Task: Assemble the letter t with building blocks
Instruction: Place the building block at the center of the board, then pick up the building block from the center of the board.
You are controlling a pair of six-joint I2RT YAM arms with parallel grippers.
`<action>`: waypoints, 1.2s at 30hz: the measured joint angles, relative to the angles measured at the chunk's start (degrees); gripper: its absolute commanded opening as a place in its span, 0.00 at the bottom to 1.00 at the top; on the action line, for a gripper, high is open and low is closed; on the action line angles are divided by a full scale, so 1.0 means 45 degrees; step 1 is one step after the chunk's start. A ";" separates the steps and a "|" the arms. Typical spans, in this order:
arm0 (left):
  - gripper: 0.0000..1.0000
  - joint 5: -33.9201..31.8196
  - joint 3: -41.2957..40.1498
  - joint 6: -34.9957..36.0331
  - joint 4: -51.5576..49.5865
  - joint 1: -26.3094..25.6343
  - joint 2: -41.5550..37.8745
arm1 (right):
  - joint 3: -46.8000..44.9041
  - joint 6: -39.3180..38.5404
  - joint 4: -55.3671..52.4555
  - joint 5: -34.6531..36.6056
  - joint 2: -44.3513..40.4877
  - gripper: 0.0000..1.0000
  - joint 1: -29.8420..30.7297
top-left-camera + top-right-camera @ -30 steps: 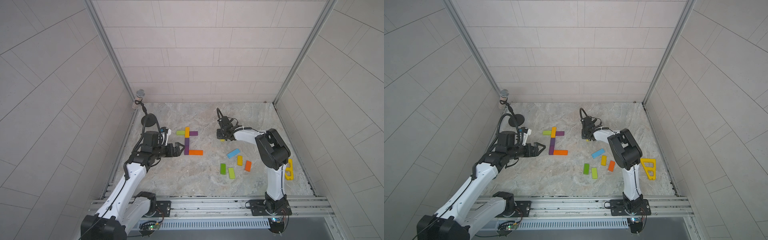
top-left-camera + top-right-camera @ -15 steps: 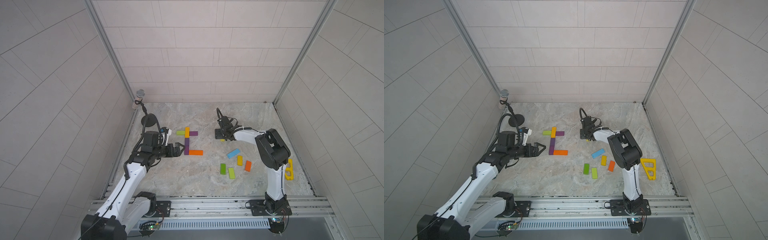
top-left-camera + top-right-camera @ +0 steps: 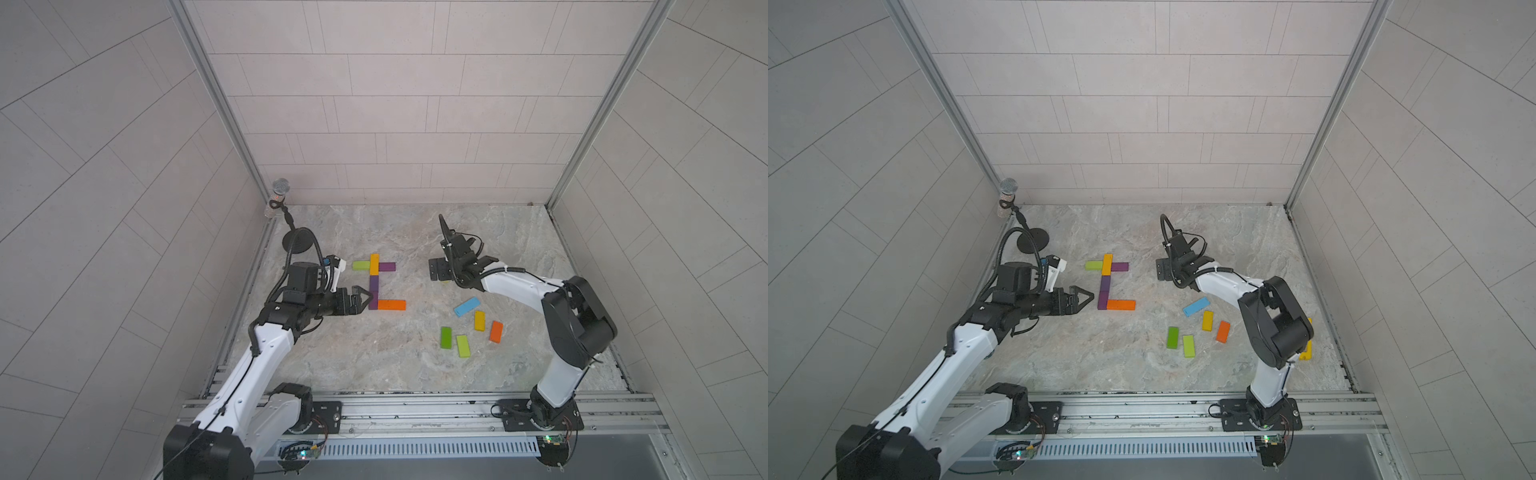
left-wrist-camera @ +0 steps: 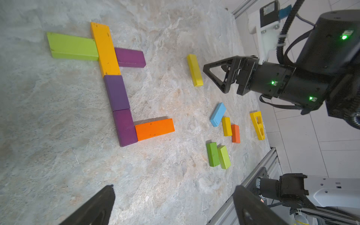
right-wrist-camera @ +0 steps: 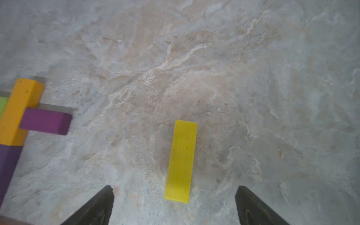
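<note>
Several building blocks lie joined flat left of centre: a lime block (image 3: pixel 361 264), an orange-yellow one (image 3: pixel 374 264), a purple one (image 3: pixel 387 266), two purple ones in a column (image 3: pixel 373 292) and an orange one (image 3: pixel 392 304). A yellow block (image 5: pixel 181 161) lies alone on the table, just ahead of my open right gripper (image 5: pixel 174 187) and between the lines of its fingers, touching neither. In a top view that gripper (image 3: pixel 440 270) covers most of this block. My left gripper (image 3: pixel 363 300) stands open and empty beside the lower purple block.
Loose blocks lie near the right arm: light blue (image 3: pixel 467 306), yellow (image 3: pixel 479 321), orange (image 3: pixel 496 331), green (image 3: pixel 446 337), lime (image 3: pixel 463 345). A yellow frame piece (image 3: pixel 1306 351) sits behind that arm. A microphone stand (image 3: pixel 298 241) is at the back left, a metal rail (image 3: pixel 415 409) along the front.
My right gripper has opened wide and the yellow block now lies free on the table. The left arm has not moved.
</note>
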 measured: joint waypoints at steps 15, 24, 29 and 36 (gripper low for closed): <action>1.00 0.0223 -0.0355 -0.0384 0.0738 0.0000 -0.0491 | -0.4804 0.4595 -0.0306 0.1248 -0.4245 0.62 0.1904; 1.00 0.0287 -0.0418 -0.0554 0.0894 0.0000 -0.0554 | -0.5561 0.7023 -0.0432 0.1841 -0.4464 0.62 0.1943; 1.00 0.0325 -0.0427 -0.0612 0.0937 0.0000 -0.0578 | -0.5508 0.8233 -0.0699 0.2123 -0.4245 0.63 0.1943; 1.00 0.0369 -0.0432 -0.0646 0.0942 0.0000 -0.0578 | -0.4138 0.9826 -0.2744 0.2749 -0.3201 0.64 0.1972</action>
